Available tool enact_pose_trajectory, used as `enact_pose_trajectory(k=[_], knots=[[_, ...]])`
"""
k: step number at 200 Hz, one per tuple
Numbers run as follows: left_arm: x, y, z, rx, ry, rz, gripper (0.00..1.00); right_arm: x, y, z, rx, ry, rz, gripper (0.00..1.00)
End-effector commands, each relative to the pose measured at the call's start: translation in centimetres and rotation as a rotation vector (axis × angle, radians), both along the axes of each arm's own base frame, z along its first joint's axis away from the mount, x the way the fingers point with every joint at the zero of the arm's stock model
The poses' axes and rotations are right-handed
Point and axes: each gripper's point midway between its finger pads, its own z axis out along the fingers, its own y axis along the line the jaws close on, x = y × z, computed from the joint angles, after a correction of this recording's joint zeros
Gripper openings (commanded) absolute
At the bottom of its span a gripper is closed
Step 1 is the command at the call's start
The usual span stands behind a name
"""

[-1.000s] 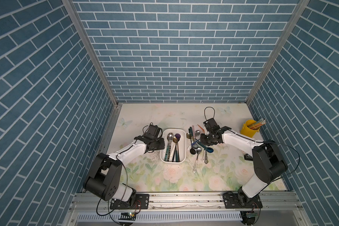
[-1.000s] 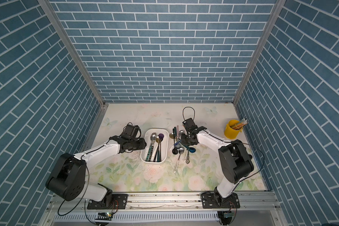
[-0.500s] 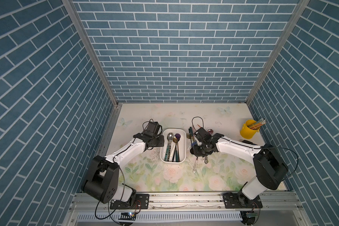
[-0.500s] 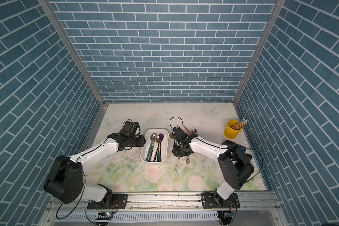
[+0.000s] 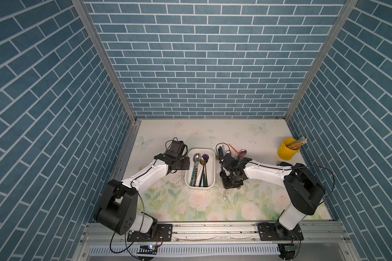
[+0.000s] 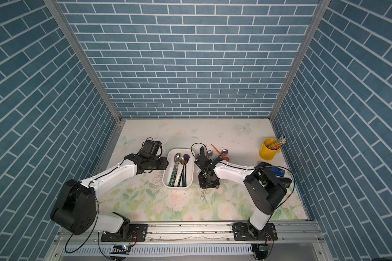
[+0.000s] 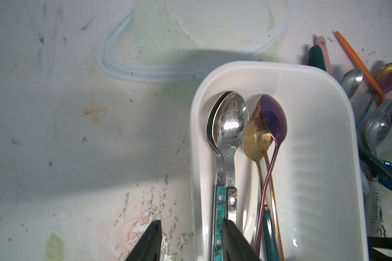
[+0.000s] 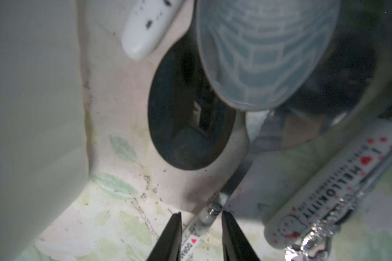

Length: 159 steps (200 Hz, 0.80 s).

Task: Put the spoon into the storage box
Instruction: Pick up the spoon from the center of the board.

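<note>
The white storage box (image 5: 210,167) (image 6: 190,167) lies mid-table with several spoons in it: silver (image 7: 231,117), gold (image 7: 256,137) and purple (image 7: 274,117). My left gripper (image 7: 190,222) (image 5: 183,164) is open and straddles the box's left wall (image 7: 196,158). One finger hangs outside over the table, the other over the spoon handles. Just right of the box, my right gripper (image 8: 200,214) (image 5: 228,185) points down, open. The white printed handle of a spoon (image 8: 198,228) lies between its fingers with a gap on each side. That handle's end shows in both top views (image 5: 225,194) (image 6: 203,194).
Several more spoons are piled right of the box, among them a Hello Kitty handle (image 8: 326,203), a large shiny bowl (image 8: 258,45) and a purple spoon (image 5: 242,153). An orange stick (image 7: 360,65) lies among them. A yellow cup with pencils (image 5: 287,152) (image 6: 268,152) stands far right.
My right gripper has come from the far side of the spoon pile toward the front and dropped over the white handle, its jaws widening. The left gripper has barely shifted.
</note>
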Motion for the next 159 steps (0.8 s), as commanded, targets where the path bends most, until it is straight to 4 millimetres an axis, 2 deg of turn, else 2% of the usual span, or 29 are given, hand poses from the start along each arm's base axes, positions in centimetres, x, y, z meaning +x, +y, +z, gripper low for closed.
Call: enact_pose_trajectory(k=[1, 42, 69, 159], knots=[[-0.4, 0.7, 0.4, 0.014, -0.012, 0.01, 0.49, -0.6, -0.6, -0.2, -0.048, 0.042, -0.009, 0.34], [-0.9, 0.9, -0.1, 0.014, -0.006, 0.018, 0.49, -0.6, -1.2, -1.0, -0.104, 0.067, 0.017, 0.33], [-1.0, 1.2, 0.0, 0.02, -0.016, 0.024, 0.49, -1.5, -1.8, -2.0, -0.126, 0.109, 0.026, 0.29], [-0.3, 0.8, 0.3, 0.018, -0.016, 0.012, 0.49, -2.0, -2.2, -1.5, -0.097, 0.09, -0.007, 0.14]])
